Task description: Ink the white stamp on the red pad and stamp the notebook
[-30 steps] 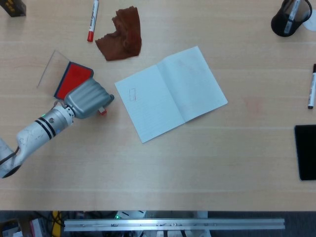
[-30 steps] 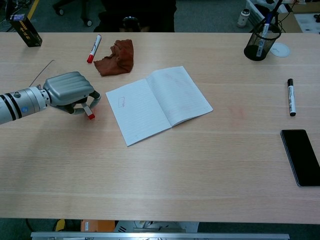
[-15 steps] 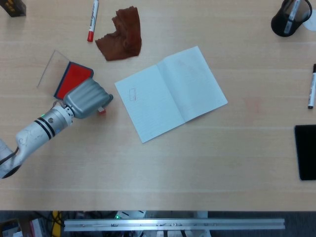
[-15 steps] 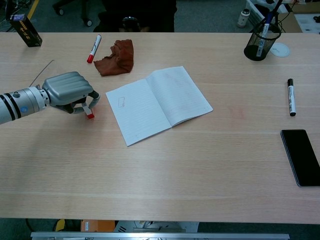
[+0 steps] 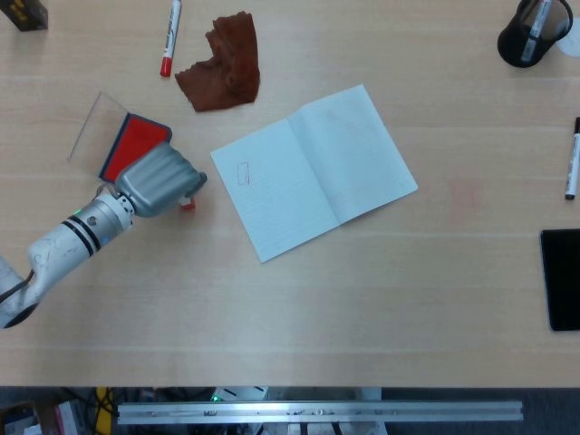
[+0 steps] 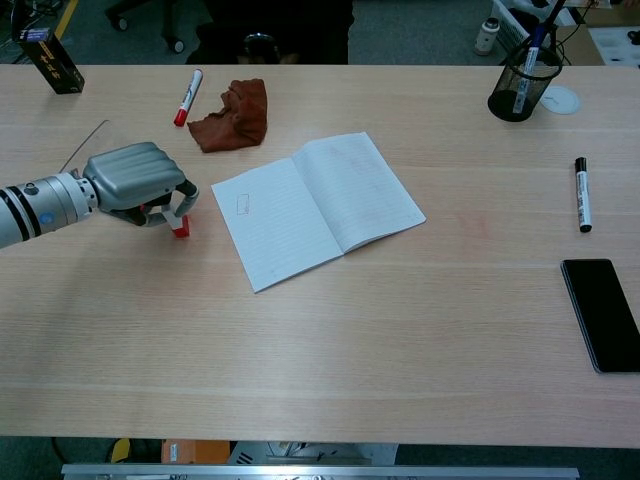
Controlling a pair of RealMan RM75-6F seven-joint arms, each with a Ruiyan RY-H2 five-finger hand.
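Left hand [image 6: 135, 180] curled, fingers [image 6: 182, 203] pinching the white stamp [image 6: 180, 226], red face down near the surface [image 6: 330, 350]. Red pad [image 5: 131, 143] just behind the fingers, its lid open for inking. Notebook [image 6: 315, 205] open flat beyond the fingertips, faint mark showing. Right hand unseen.

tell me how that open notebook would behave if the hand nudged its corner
The notebook looks thin and lies flat, so it is probably light and would likely slide on the smooth table. Its pages look floppy; a push at one corner might curl a page or turn the notebook rather than move it squarely.
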